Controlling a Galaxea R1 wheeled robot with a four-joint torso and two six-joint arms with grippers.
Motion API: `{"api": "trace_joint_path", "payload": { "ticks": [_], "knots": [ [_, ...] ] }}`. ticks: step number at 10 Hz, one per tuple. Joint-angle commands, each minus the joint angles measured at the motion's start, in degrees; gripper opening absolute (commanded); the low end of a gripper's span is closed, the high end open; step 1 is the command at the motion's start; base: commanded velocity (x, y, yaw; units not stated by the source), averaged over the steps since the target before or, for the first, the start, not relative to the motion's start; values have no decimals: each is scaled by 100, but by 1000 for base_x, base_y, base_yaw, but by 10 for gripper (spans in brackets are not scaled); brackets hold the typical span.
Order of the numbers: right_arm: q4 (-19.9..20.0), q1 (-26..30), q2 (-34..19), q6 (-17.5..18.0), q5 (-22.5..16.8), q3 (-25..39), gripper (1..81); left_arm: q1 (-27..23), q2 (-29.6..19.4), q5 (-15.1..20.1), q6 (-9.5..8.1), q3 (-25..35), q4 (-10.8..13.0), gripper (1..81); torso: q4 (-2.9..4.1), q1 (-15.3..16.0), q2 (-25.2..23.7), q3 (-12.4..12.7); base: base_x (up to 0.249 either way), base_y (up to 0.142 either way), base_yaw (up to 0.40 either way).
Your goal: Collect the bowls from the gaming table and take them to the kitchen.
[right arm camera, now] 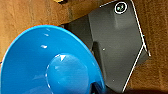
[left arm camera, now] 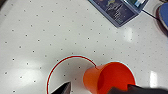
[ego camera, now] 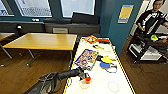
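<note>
a: what is seen of the surface and the room?

b: a long white gaming table (ego camera: 105, 77) with a yellow edge is seen in the lower middle of the head view, speckled with small dark dots in the left wrist view. a colourful board game (ego camera: 86, 58) lies at mid-frame, with bright toys (ego camera: 108, 63) just to its right. a yellow-wood table (ego camera: 42, 41) stands at the left on a dark wooden floor (ego camera: 17, 72), under windows. a person (ego camera: 152, 18) is seen at the upper right behind a cart (ego camera: 147, 48).

a: where is the cup placed relative to the pincer?

b: the orange-red cup (ego camera: 87, 80) is found at the tip of the left gripper (ego camera: 85, 76), low on the table. in the left wrist view the cup (left arm camera: 110, 78) is tilted beside a red ring (left arm camera: 71, 72) printed on the top, with a dark finger (left arm camera: 147, 88) touching its rim.

a: what is hard to make out?

b: whether the cup is actually clamped cannot be told; the fingers are cut off by the lower edge. in the right wrist view a blue bowl (right arm camera: 52, 62) is seen large, over wood floor and a dark grey base (right arm camera: 117, 45); the right pincer's state cannot be told.
</note>
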Motion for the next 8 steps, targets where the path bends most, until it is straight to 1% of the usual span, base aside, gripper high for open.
{"api": "trace_joint_path", "payload": {
  "ticks": [1, 4, 8],
  "knots": [
    [-99, 162, -65, -24, -405, 129, 10, -807, 88, 238, -34, 97, 244, 811, 0, 0, 0, 0, 0, 0, 0],
    [-99, 163, -56, -24, -405, 137, 10, -648, 96, 238, -26, 114, 359, 811, 0, 0, 0, 0, 0, 0, 0],
    [-99, 171, -56, -24, -405, 137, 10, -463, 96, 238, 9, 141, 385, 811, 0, 0, 0, 0, 0, 0, 0]
  ]
}}
